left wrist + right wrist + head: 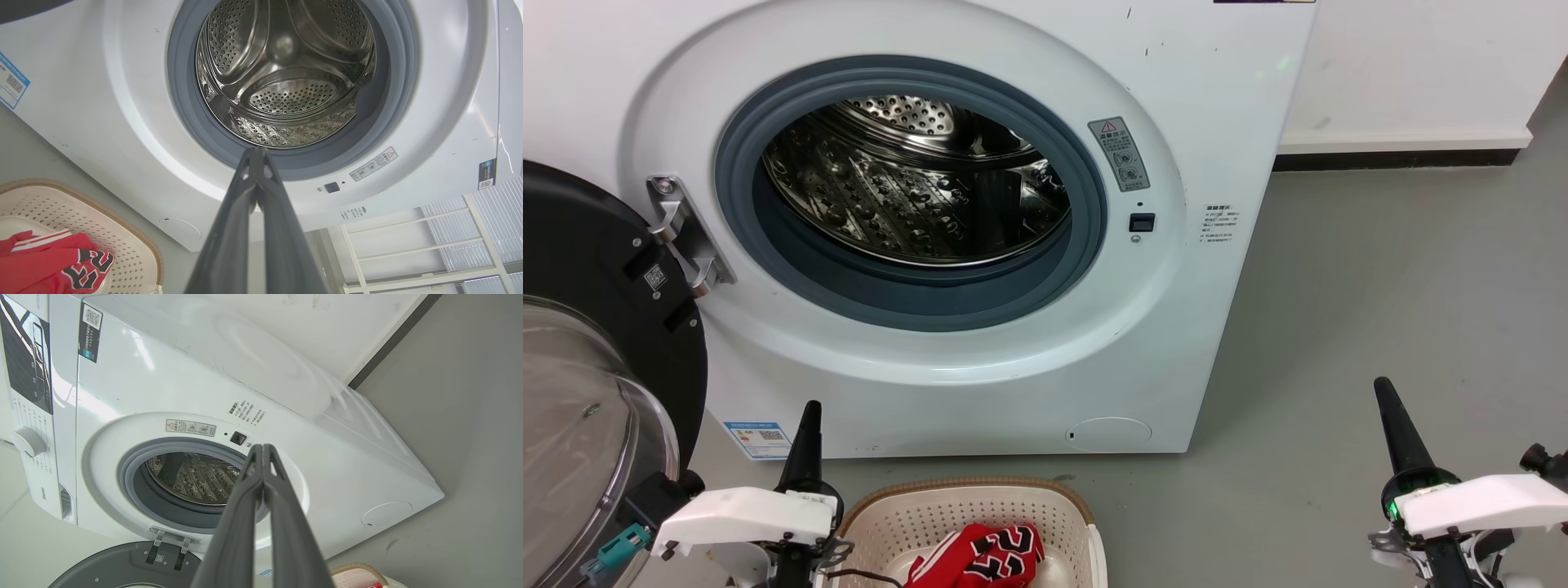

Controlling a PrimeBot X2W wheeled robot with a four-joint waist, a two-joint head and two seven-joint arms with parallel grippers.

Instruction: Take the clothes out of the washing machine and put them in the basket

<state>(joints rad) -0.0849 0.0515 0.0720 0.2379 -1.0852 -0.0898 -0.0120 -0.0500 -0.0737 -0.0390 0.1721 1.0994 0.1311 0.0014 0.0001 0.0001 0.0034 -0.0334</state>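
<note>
**Red jersey lies in basket before open washing machine**

The black-rimmed glass door hangs open at left. The left gripper, fingers clenched on nothing, points up just left of the cream basket on the grey floor. The perforated steel drum gleams above. The right gripper, likewise clenched empty, stands well apart.
</note>
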